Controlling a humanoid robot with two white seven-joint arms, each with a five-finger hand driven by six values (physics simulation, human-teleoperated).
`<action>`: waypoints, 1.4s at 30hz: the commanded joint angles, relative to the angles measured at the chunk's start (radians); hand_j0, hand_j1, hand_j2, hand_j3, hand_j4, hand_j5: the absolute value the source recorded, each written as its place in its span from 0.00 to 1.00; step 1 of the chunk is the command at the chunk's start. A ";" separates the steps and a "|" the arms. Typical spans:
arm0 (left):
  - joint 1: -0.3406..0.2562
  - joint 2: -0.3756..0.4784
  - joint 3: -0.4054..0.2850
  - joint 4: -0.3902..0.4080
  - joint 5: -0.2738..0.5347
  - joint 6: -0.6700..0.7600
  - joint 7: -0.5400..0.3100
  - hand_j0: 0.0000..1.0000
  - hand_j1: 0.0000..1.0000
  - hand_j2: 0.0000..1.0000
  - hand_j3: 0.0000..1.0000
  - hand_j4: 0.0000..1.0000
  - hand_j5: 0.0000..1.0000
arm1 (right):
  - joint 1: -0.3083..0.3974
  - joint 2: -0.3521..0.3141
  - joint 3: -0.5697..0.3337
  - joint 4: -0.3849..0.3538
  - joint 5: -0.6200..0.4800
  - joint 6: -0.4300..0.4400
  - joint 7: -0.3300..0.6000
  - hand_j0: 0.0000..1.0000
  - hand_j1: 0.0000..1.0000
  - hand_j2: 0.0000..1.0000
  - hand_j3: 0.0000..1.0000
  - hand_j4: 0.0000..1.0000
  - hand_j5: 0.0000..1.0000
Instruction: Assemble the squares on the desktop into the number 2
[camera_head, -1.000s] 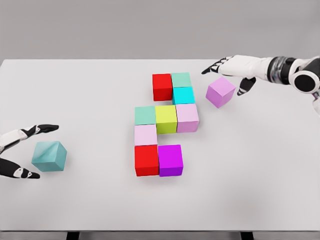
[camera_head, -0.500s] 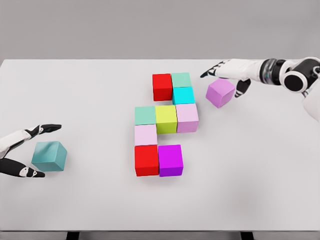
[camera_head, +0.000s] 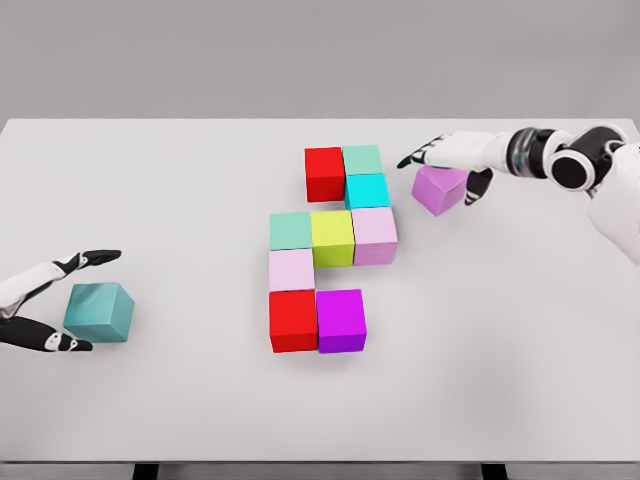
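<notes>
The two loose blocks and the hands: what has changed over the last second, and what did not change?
The right hand came in over the light purple block, which stayed where it was. The left hand closed in around the teal block, which did not turn. The blocks in the middle stayed in place on the table.

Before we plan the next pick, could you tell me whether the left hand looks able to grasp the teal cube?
Probably yes: the left hand is open, with fingers on either side of the teal cube; nothing lies between them.
</notes>
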 joint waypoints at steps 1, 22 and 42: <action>0.000 -0.013 0.003 0.007 -0.005 0.001 0.001 1.00 1.00 1.00 1.00 1.00 1.00 | 0.000 0.013 -0.001 0.021 0.011 0.001 0.000 1.00 1.00 1.00 1.00 1.00 1.00; 0.002 -0.059 0.000 0.048 -0.041 0.001 0.001 0.98 0.98 0.98 0.98 0.98 0.98 | 0.011 -0.080 -0.153 -0.048 0.014 -0.117 0.000 0.51 0.51 0.51 0.51 0.51 0.51; 0.003 -0.084 -0.003 0.085 -0.043 0.001 0.003 0.66 0.66 0.66 0.66 0.66 0.66 | 0.215 -0.399 -0.118 -0.720 -0.093 -0.186 0.000 0.51 0.51 0.51 0.51 0.51 0.51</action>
